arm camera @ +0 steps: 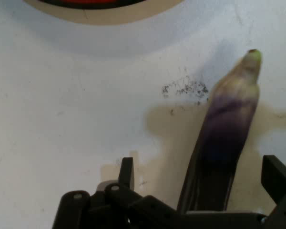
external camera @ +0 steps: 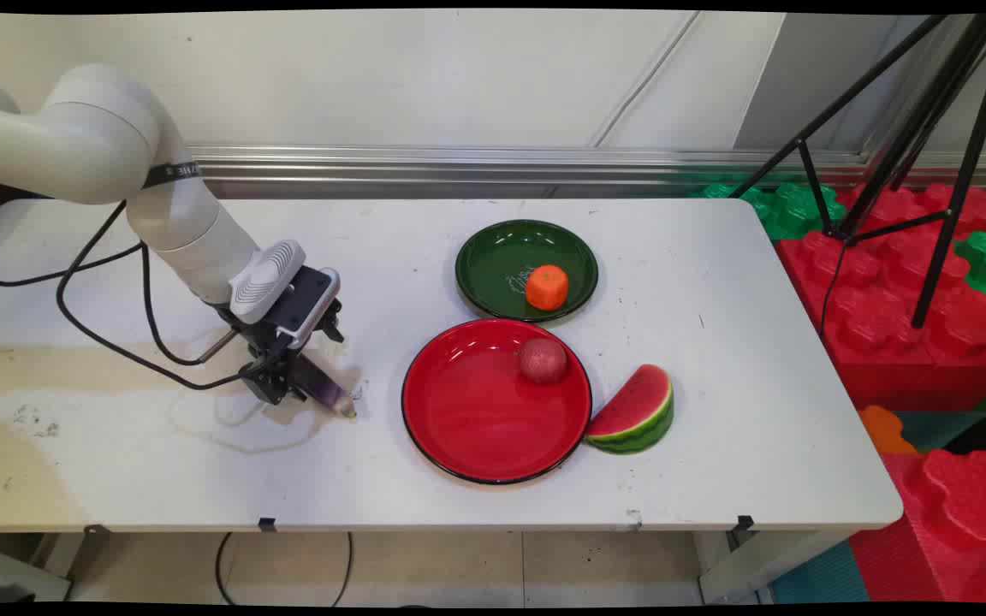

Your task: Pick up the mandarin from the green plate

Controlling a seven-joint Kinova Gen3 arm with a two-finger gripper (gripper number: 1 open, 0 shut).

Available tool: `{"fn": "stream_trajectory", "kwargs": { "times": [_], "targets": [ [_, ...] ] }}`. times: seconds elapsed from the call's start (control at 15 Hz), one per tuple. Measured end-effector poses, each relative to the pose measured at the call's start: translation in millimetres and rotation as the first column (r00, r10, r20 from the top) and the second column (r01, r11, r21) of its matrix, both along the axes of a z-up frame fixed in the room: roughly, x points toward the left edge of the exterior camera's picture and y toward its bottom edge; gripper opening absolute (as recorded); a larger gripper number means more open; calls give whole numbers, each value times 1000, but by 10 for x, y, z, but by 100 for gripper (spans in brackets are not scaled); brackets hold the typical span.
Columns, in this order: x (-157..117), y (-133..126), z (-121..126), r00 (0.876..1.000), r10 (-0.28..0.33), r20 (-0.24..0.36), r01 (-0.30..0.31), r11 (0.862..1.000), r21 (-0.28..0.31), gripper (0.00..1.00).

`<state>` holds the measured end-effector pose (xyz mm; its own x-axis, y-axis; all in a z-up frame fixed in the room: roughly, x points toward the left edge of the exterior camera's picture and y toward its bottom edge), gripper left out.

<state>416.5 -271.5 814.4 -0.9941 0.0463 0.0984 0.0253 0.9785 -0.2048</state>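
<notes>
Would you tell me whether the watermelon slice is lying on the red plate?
No, the watermelon slice rests on the white table just beside the red plate, against its right rim.

Watermelon slice (external camera: 632, 413) beside red plate (external camera: 476, 428); orange (external camera: 547, 287) on green plate (external camera: 493, 261).

We note: eggplant (arm camera: 229, 129) dark purple, fading pale to green tip. Gripper (external camera: 292, 389) black. Plates: one red (external camera: 467, 419), one dark green (external camera: 493, 265). Watermelon slice (external camera: 634, 411) red flesh, striped green rind. Orange (external camera: 547, 287) bright orange. Table (external camera: 758, 342) white.
</notes>
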Motion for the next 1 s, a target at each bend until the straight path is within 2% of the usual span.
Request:
{"fn": "stream_trajectory", "kwargs": {
  "times": [0.4,0.6,0.73,0.87,1.0],
  "targets": [
    [26,29,58,1000,27,-11,-27,1000,-14,100],
    [31,41,158,996,87,-34,-88,996,-27,100],
    [19,44,322,984,166,-66,-169,985,-42,100],
    [-4,36,456,972,216,-94,-222,974,-53,100],
    [-60,-6,642,951,278,-135,-288,955,-67,100]
  ]
}}
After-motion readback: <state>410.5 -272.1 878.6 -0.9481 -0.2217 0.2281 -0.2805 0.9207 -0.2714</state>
